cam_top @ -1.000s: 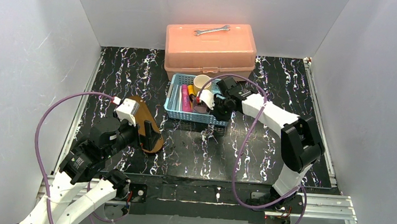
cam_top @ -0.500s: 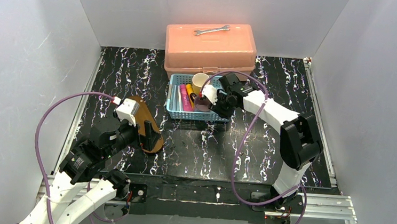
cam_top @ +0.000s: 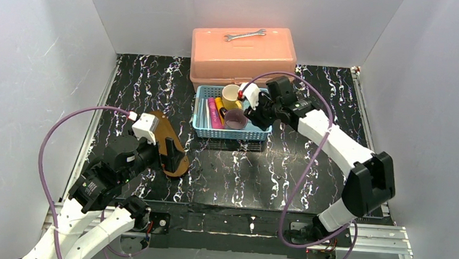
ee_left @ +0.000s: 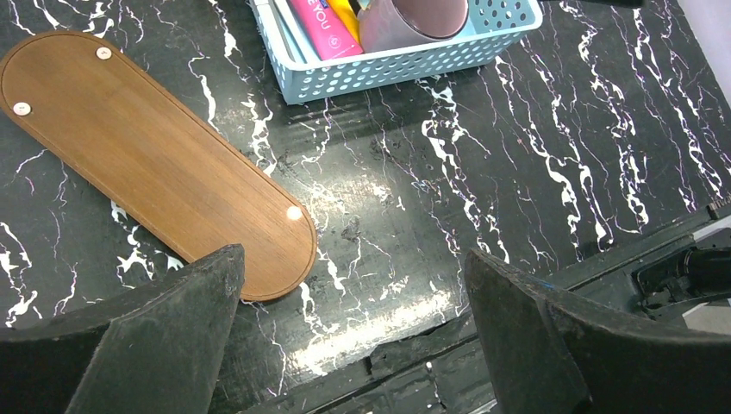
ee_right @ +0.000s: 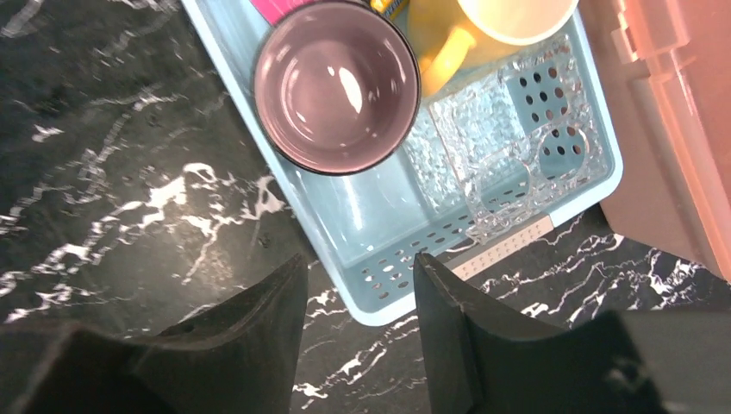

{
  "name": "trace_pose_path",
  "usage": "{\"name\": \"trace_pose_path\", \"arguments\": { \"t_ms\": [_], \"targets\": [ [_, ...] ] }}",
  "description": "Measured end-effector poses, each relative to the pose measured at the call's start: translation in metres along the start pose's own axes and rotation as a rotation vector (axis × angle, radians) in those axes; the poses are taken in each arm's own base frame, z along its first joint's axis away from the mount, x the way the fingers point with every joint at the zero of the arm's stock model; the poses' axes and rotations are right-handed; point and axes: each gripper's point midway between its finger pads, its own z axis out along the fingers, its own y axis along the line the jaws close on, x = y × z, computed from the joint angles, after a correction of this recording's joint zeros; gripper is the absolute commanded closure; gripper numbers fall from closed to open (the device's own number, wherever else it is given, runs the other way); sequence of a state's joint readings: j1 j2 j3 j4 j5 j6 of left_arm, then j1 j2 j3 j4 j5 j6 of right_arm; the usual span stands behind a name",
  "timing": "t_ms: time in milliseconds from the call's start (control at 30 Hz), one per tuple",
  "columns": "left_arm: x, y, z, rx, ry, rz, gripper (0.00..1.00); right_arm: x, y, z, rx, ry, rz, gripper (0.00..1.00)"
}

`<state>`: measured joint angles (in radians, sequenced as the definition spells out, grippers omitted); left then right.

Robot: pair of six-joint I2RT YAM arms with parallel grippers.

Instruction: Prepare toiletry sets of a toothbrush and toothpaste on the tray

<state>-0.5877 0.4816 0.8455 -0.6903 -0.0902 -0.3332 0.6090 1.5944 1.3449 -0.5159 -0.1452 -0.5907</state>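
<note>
Tray: dark-brown wooden oblong board with rounded ends [ee_left: 146, 164], flat on the black marbled table [ee_left: 517, 155], left of the basket and apart from it.
Basket: light-blue slotted plastic basket [cam_top: 231, 134], just in front of a salmon plastic box [cam_top: 243, 62].
Toothpaste: magenta-pink flat tube [ee_left: 323, 30] and bright yellow flat tube [ee_left: 347, 9], side by side inside the basket.
Toothbrush: slim pale sticks [ee_left: 287, 26] along the basket's left wall, beside the pink tube; detail unclear.
Cups: mauve cup [ee_right: 336, 84] upright in the basket, touching a yellow mug [ee_right: 483, 26].
Left gripper [ee_left: 352, 267]: fingers spread wide, empty, above the tray's near end.
Right gripper [ee_right: 358, 267]: narrow gap, nothing between, above the basket's wall.
Wrench: steel wrench [cam_top: 245, 35] on the box lid.
</note>
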Motion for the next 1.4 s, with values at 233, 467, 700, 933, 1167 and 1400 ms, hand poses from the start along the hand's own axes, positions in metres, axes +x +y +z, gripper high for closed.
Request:
{"name": "trace_pose_path", "arguments": {
  "t_ms": [233,467,700,933,1167,1400],
  "targets": [
    [0.0,0.004,0.001,-0.023,-0.002,-0.007,0.01,-0.031,0.025,-0.026,-0.072,-0.161,0.152,0.5],
    [0.002,0.007,0.007,-0.048,0.019,-0.008,0.01,-0.061,0.094,-0.026,-0.161,-0.236,0.179,0.5],
    [0.0,0.011,0.006,-0.07,0.008,-0.015,0.01,-0.087,0.153,-0.016,-0.188,-0.246,0.285,0.52],
    [-0.001,0.016,0.0,-0.092,-0.016,-0.018,0.01,-0.088,0.183,0.018,-0.172,-0.197,0.413,0.53],
    [-0.005,0.024,-0.007,-0.13,-0.055,-0.029,0.01,-0.082,0.214,0.047,-0.135,-0.138,0.495,0.52],
    [-0.011,0.033,-0.019,-0.168,-0.118,-0.049,0.0,-0.079,0.237,0.082,-0.019,-0.075,0.555,0.51]
  ]
}}
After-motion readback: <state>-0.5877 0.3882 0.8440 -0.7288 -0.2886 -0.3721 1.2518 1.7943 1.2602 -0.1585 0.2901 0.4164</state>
